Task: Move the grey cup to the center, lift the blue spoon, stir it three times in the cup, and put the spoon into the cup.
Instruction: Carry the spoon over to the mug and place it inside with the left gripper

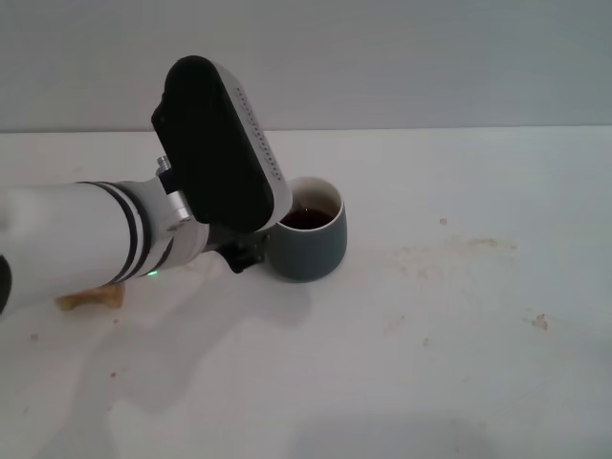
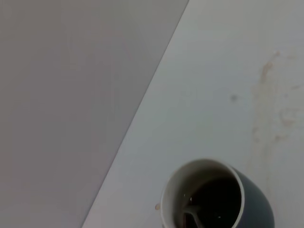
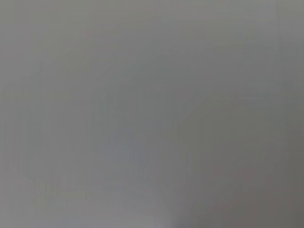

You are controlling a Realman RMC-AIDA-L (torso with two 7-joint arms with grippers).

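Observation:
The grey cup (image 1: 313, 241) stands on the white table near the middle, with dark liquid inside. It also shows in the left wrist view (image 2: 216, 199), where a small grey metal shape (image 2: 191, 216) lies in the liquid; it may be the blue spoon's bowl. The spoon's light-blue handle is hidden. My left arm reaches in from the left, and its black wrist housing (image 1: 222, 143) sits over the cup's left side and hides the left gripper. The right gripper is out of view.
A small tan block (image 1: 91, 299) lies on the table below the left arm. Faint brown stains (image 1: 459, 251) mark the table right of the cup. The grey wall (image 1: 402, 57) rises behind the table.

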